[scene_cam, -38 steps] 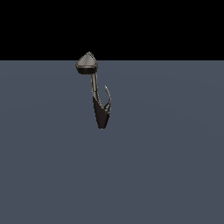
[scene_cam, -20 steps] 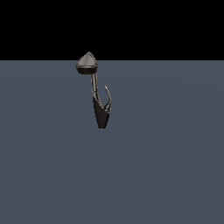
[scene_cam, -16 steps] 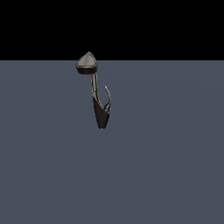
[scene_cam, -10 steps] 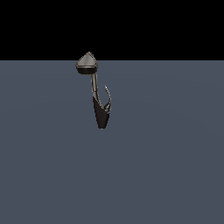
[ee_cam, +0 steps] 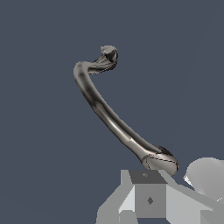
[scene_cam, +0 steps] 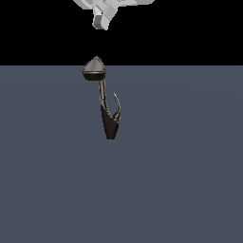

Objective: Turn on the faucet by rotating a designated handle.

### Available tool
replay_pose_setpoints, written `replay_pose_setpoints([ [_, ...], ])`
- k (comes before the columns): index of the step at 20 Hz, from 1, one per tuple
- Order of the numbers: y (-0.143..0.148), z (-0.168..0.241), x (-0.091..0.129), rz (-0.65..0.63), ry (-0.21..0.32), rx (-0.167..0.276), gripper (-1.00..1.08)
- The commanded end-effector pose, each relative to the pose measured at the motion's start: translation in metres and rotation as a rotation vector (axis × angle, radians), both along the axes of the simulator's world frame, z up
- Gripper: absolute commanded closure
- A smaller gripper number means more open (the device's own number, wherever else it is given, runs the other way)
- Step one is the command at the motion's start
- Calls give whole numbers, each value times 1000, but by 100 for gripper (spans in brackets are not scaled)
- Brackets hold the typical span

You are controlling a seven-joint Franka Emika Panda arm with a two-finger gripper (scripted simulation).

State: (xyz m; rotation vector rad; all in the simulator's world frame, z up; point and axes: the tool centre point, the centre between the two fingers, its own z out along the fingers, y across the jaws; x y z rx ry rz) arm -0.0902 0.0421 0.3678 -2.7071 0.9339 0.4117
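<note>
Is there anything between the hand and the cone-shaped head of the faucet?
Nothing: in the exterior view the hand hangs above the faucet with only bare black background between.

Flat, even simulator lighting; no cast shadows showing. Soft highlights are glinting along the faucet [ee_cam: 109, 120] stem. Both renders are looking coarse and slightly pixelated.

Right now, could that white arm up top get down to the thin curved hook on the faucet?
Probably yes. The pincer hangs above the faucet, touching nothing, and only open space lies between it and the handle.
</note>
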Motion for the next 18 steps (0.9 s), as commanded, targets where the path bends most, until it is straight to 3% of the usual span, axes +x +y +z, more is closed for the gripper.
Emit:
replay_pose_setpoints([
  [1,1,-14,17,-65,29,27,108],
  [18,-11,-125,120,-515,230,221,108],
])
